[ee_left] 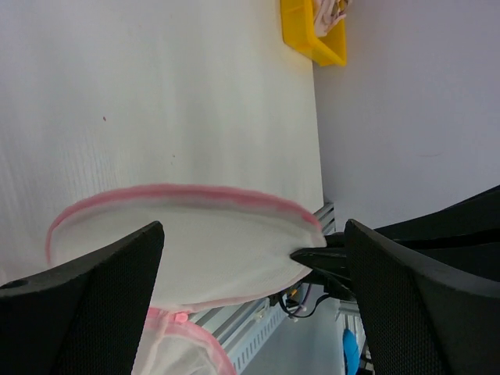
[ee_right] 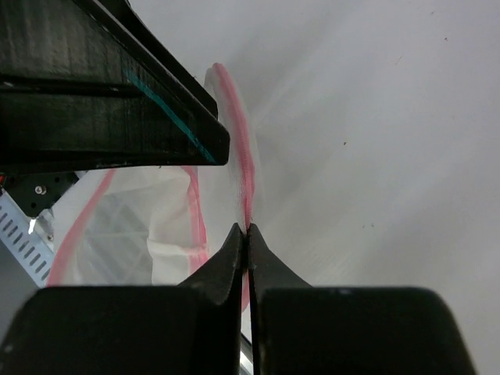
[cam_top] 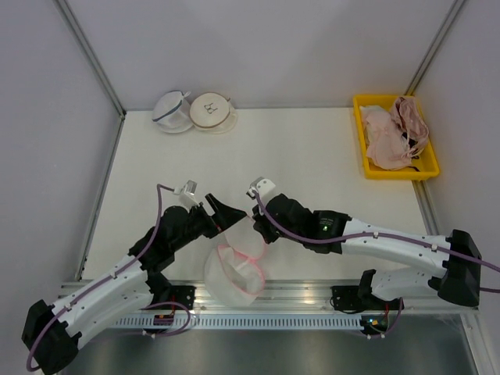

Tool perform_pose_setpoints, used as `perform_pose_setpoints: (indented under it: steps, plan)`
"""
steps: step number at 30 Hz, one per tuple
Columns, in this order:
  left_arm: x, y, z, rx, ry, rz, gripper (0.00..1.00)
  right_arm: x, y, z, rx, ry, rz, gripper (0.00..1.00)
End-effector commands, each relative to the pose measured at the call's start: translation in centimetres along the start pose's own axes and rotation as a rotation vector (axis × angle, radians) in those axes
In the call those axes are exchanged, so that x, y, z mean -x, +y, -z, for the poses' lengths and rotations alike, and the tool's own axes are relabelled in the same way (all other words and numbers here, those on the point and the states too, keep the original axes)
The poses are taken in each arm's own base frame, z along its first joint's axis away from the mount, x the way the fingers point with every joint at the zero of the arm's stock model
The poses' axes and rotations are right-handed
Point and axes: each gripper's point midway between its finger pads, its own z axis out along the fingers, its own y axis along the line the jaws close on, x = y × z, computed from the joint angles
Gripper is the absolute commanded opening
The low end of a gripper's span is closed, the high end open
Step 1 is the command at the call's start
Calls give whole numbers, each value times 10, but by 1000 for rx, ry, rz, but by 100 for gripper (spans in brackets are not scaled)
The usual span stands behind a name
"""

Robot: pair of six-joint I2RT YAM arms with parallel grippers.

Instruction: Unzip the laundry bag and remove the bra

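The laundry bag (cam_top: 234, 269), white mesh with a pink rim, hangs unzipped at the table's front edge, and no garment shows inside it. My right gripper (cam_top: 255, 226) is shut on the bag's pink rim (ee_right: 244, 168) and holds one half up on edge. My left gripper (cam_top: 223, 211) is open, with its fingers (ee_left: 101, 289) on either side of that raised half (ee_left: 203, 250) without gripping it. The open lower half shows in the right wrist view (ee_right: 125, 226). A dusty pink-brown bra (cam_top: 412, 121) with thin straps lies in the yellow tray (cam_top: 394, 176).
Paler pink bras (cam_top: 383, 141) fill the yellow tray at the far right, which also shows in the left wrist view (ee_left: 312, 43). A white pouch with dark trim (cam_top: 173, 111) and a beige-rimmed pouch (cam_top: 212, 111) sit at the back left. A metal rail (cam_top: 312, 293) runs along the near edge.
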Motion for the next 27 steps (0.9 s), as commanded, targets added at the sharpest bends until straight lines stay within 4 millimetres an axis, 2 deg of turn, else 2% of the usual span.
perform_pose_setpoints:
  steps: [1,5,6,7,10,11,12,15,17,20,21,25,27]
  plan:
    - [8,0,11,-9,-64,48,99,11,13,-2,-9,-10,82,0]
    - [5,12,25,40,-61,61,99,7,18,-4,-58,-8,130,0]
    - [9,13,29,53,-85,60,99,9,16,-2,-78,-23,111,1]
    - [9,21,32,89,-94,64,99,13,5,0,-155,-52,103,1]
    - [19,16,45,75,-148,68,99,30,-25,19,-321,-140,33,0]
    - [20,17,49,81,-154,67,99,41,-47,31,-450,-200,7,1]
    - [24,10,54,57,-172,63,99,46,-55,41,-488,-227,-9,0]
    - [30,7,61,61,-195,56,99,51,-74,58,-608,-235,26,0]
    - [31,6,63,69,-193,53,99,53,-74,55,-616,-211,86,1]
    - [32,6,66,102,-185,55,99,52,-60,48,-561,-192,166,1]
    - [34,6,70,115,-192,56,99,52,-50,46,-522,-193,182,0]
    - [40,8,83,145,-224,61,99,43,-28,41,-485,-173,280,0]
    - [43,12,90,171,-244,63,99,30,-22,39,-527,-148,355,0]
